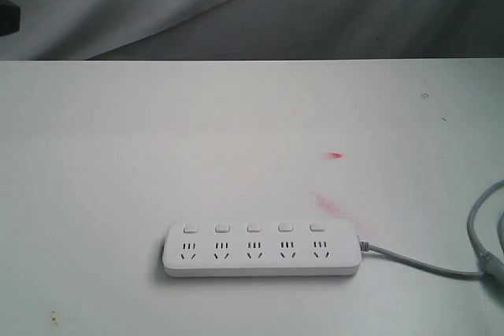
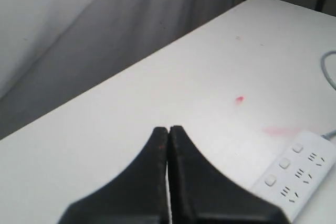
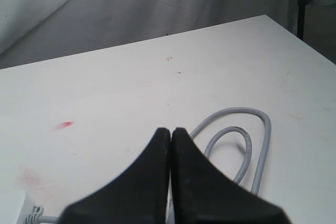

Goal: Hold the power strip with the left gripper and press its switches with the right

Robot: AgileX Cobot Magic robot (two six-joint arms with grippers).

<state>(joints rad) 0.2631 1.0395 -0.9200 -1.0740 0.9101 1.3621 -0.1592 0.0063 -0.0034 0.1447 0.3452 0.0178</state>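
The white power strip lies flat near the front of the table, its row of five switches along its far side and its grey cord running off to the right. Only a bit of my left gripper shows at the upper left edge of the exterior view. In the left wrist view my left gripper is shut on nothing, well apart from the power strip beside it. In the right wrist view my right gripper is also shut and empty, above the table near the looped grey cord; only a corner of the strip shows there.
The white table carries a small red mark and a pink smear behind the strip. A grey cloth backdrop hangs past the far edge. The cord coils at the right edge.
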